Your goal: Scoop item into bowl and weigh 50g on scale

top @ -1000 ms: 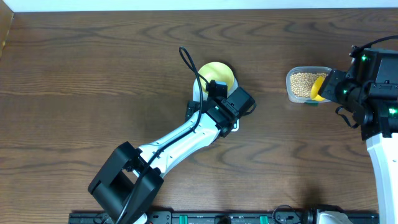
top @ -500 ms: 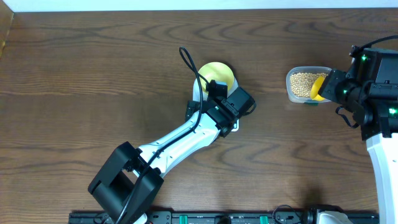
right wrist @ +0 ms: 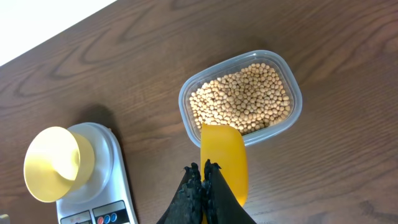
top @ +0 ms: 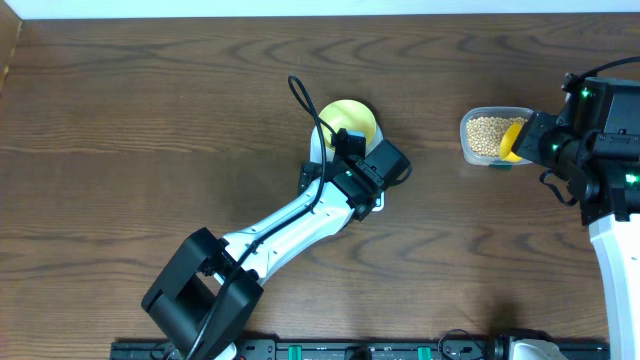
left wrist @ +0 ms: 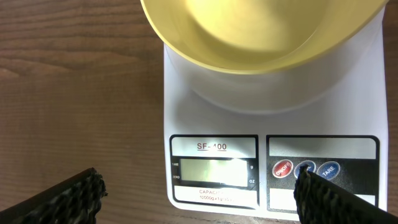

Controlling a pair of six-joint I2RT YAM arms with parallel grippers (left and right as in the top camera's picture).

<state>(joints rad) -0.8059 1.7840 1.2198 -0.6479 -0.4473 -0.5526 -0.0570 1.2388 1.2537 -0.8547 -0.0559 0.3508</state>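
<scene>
The pale-yellow bowl (top: 350,120) stands empty on the white scale (left wrist: 211,112); it also shows in the left wrist view (left wrist: 255,31) and the right wrist view (right wrist: 59,163). My left gripper (left wrist: 199,193) is open over the scale's front, its right fingertip at the buttons (left wrist: 306,168). The display looks blank. The beans (right wrist: 242,99) fill a clear tub (top: 490,135) at the right. My right gripper (right wrist: 204,180) is shut on a yellow scoop (right wrist: 224,158), whose tip is at the tub's near rim. The scoop (top: 512,142) also shows in the overhead view.
The left arm (top: 290,235) stretches diagonally from the table's front to the scale. The right arm's body (top: 600,140) sits at the right edge beside the tub. A bare stretch of dark wood lies between scale and tub.
</scene>
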